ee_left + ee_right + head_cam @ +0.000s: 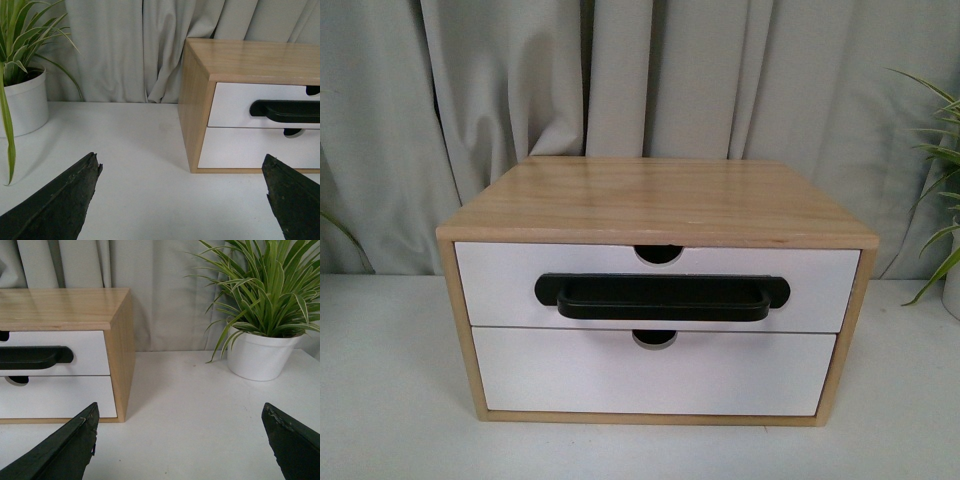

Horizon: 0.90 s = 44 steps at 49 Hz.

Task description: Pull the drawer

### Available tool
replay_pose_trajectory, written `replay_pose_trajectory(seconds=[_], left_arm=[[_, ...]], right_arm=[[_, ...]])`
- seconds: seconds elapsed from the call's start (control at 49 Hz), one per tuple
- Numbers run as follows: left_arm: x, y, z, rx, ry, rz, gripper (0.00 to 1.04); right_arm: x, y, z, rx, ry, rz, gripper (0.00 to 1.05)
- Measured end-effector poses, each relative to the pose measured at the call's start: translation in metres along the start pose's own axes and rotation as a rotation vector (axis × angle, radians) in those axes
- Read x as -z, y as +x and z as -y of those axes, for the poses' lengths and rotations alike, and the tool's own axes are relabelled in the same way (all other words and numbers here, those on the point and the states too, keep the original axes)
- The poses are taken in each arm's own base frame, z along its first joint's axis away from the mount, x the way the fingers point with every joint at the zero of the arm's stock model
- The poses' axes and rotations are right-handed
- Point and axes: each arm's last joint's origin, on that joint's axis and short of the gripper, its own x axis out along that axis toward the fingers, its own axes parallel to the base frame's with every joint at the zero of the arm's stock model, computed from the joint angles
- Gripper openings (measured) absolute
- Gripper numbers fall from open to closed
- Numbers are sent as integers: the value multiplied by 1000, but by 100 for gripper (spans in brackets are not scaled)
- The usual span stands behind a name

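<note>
A light-wood cabinet stands on the white table with two white-fronted drawers. The upper drawer carries a long black bar handle and has a half-round notch in its upper edge; it looks closed, flush with the frame. The drawer also shows in the left wrist view and in the right wrist view. My left gripper is open over bare table, short of the cabinet's left corner. My right gripper is open over bare table beside the cabinet's right side. Neither arm appears in the front view.
The lower drawer is plain white without a handle. A potted plant in a white pot stands left of the cabinet, another to its right. Grey curtains hang behind. White table surrounds the cabinet.
</note>
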Motion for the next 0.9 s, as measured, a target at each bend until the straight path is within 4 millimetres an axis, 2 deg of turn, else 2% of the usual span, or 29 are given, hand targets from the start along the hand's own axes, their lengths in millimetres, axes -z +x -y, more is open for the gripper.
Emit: replay_pose_trajectory(seconds=[0.898], left_arm=[[0,0,0,0,0,0,98]], right_arm=[[0,0,0,0,0,0,96]])
